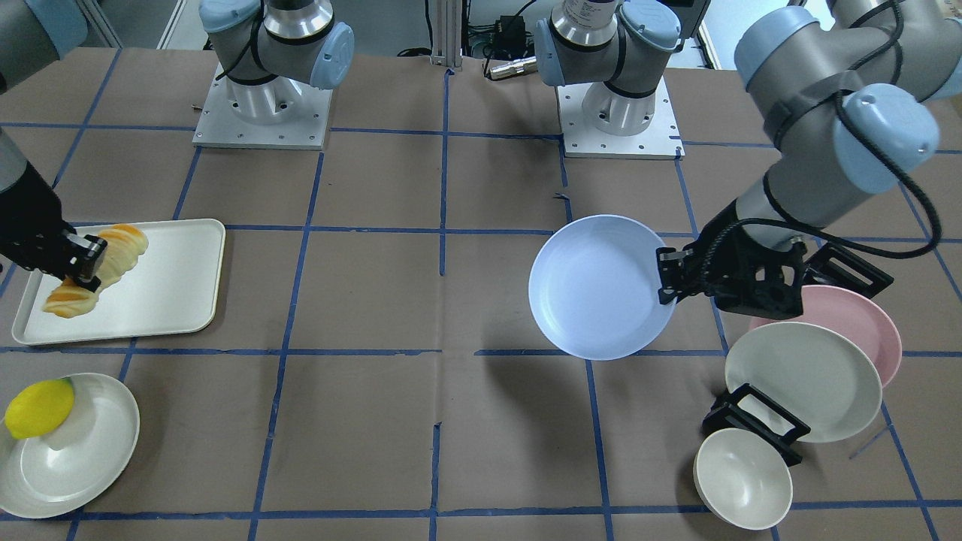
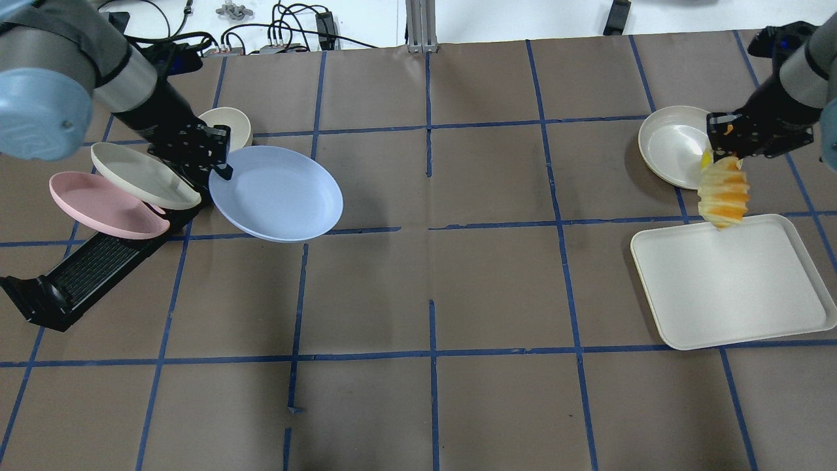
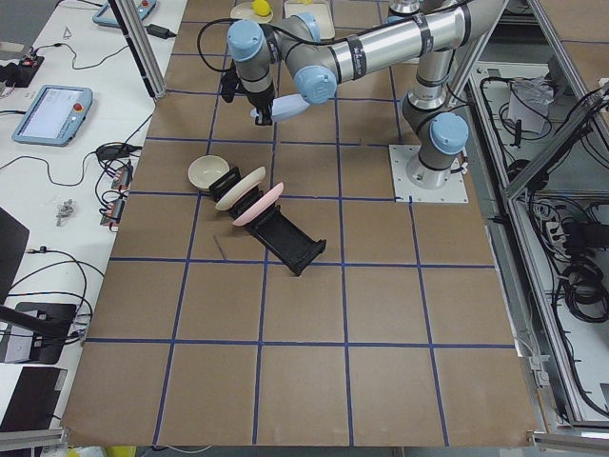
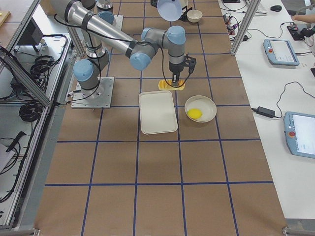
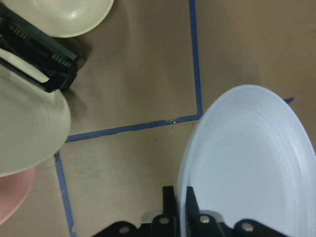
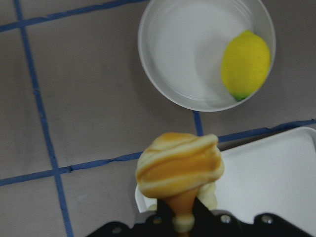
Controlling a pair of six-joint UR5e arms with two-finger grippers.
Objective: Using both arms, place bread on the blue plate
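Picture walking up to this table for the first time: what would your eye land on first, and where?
The blue plate, held off the table by its rim in the left gripper, at the robot's left. Then the striped bread, pinched in the right gripper over the cream tray, with a bright yellow lemon on a white plate nearby.

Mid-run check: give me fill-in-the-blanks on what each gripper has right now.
The left gripper is shut on the rim of the ____. The right gripper is shut on the ____. The white dish holds a yellow ____.
Missing: blue plate; bread; lemon.
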